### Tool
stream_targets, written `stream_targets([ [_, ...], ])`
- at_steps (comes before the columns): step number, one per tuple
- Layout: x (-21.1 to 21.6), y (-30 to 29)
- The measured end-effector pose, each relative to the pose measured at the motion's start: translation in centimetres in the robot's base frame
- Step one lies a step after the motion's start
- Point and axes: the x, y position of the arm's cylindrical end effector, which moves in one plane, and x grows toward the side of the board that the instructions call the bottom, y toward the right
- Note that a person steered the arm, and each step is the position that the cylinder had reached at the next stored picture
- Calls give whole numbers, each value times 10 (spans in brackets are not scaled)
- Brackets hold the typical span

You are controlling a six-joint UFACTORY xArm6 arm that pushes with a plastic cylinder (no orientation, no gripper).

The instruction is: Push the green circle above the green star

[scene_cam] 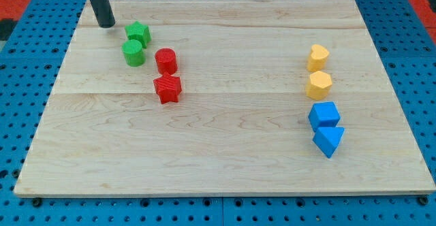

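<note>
The green star point(138, 32) lies near the view's top left of the wooden board point(225, 151). The green circle point(133, 52) sits just below it, touching or nearly touching. My tip point(106, 24) is down on the board to the left of the green star, a short gap away, and up-left of the green circle.
A red circle point(165, 60) and a red star point(167, 88) lie right of the green pair. At the view's right stand a yellow heart point(317, 57), a yellow hexagon point(319, 85), a blue cube point(324, 115) and a blue triangle point(329, 141).
</note>
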Motion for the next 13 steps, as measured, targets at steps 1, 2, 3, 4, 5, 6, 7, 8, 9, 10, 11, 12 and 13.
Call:
stream_targets([
  [1, 9, 2],
  [2, 26, 10],
  [3, 28, 34],
  [4, 16, 87],
  [5, 1, 78],
  [6, 25, 11],
  [7, 105, 28],
  [8, 147, 55],
  [9, 115, 81],
  [10, 41, 41],
  [11, 48, 30],
  [12, 45, -17],
  [13, 16, 10],
])
